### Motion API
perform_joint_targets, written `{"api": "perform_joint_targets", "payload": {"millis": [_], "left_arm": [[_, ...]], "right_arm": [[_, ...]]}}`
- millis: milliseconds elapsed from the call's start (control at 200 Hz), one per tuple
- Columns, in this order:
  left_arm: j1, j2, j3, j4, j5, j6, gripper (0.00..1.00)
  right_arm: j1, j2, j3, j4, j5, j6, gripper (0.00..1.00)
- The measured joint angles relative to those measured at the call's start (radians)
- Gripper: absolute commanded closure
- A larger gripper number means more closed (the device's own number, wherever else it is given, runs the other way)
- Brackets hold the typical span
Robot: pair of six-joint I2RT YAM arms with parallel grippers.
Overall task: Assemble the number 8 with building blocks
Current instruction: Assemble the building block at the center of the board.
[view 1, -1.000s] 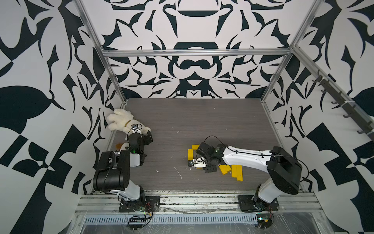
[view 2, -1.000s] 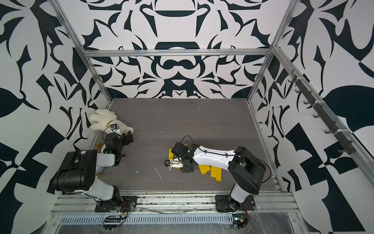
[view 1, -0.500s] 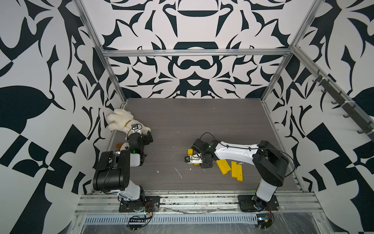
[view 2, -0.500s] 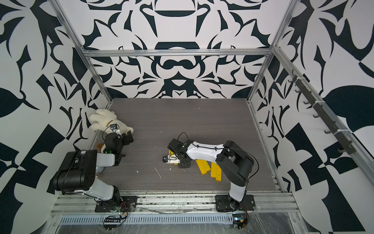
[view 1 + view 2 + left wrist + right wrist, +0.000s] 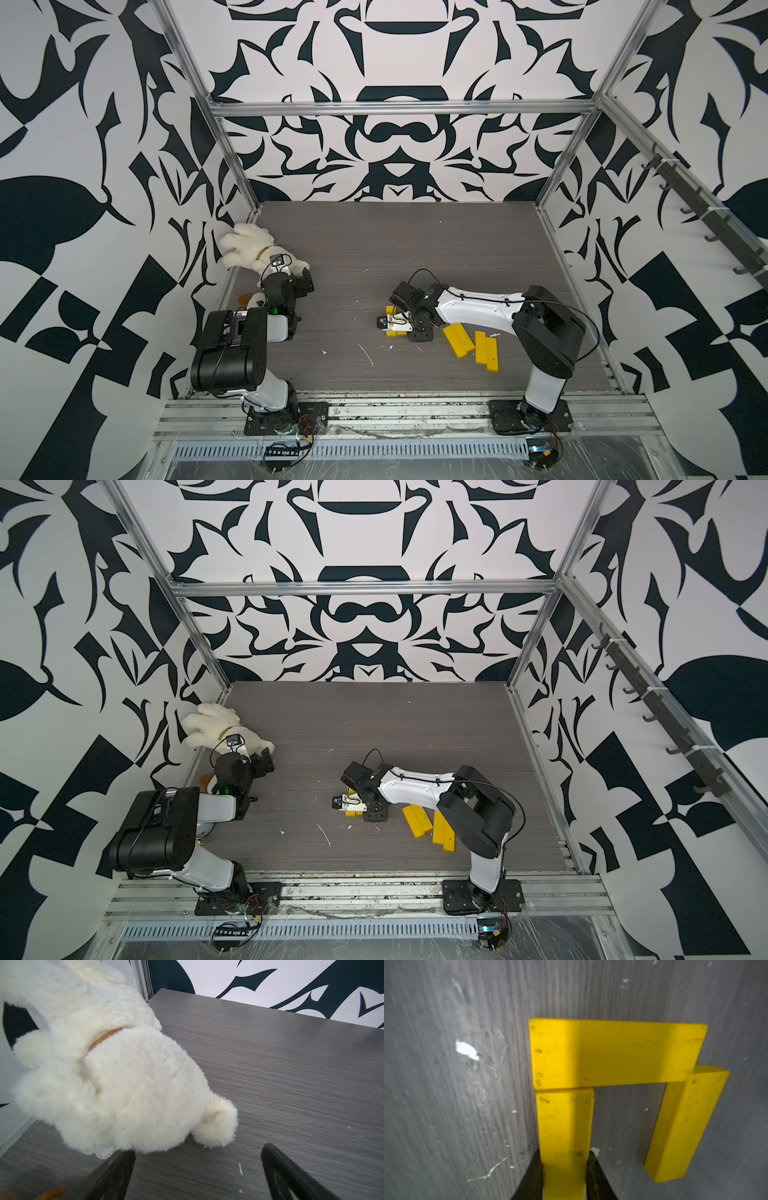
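My right gripper (image 5: 564,1154) is shut on the end of a yellow building block (image 5: 564,1124) lying flat on the grey floor. The block's far end butts against a crosswise block (image 5: 616,1051). A third block (image 5: 683,1126) runs down from the crosswise block's other end, so the three make an arch. In both top views the right gripper (image 5: 392,325) (image 5: 353,803) covers most of this arch. Loose blocks (image 5: 457,340) (image 5: 415,820) lie beside the right arm. My left gripper (image 5: 197,1150) (image 5: 305,282) stands open and empty next to the white plush toy (image 5: 108,1076).
The plush toy (image 5: 253,249) (image 5: 216,727) lies against the left wall near the back. A small orange and white object (image 5: 246,298) sits by the left arm. Patterned walls and metal frame posts enclose the floor (image 5: 415,241). White scuffs mark the floor near the front.
The right arm has carried its block a little to the left, away from the loose blocks, and its elbow has drawn back. The left arm has not moved.
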Motion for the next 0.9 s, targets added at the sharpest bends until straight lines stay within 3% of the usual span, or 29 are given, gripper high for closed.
{"api": "perform_joint_targets", "payload": {"millis": [205, 645, 900], "left_arm": [[0.0, 0.0, 0.0, 0.0, 0.0, 0.0, 0.01], [0.0, 0.0, 0.0, 0.0, 0.0, 0.0, 0.01], [0.0, 0.0, 0.0, 0.0, 0.0, 0.0, 0.01]], "right_arm": [[-0.005, 0.015, 0.022, -0.016, -0.009, 0.016, 0.8], [-0.008, 0.015, 0.025, -0.052, -0.036, 0.041, 0.86], [-0.008, 0.014, 0.026, -0.074, -0.051, 0.053, 0.81]]}}
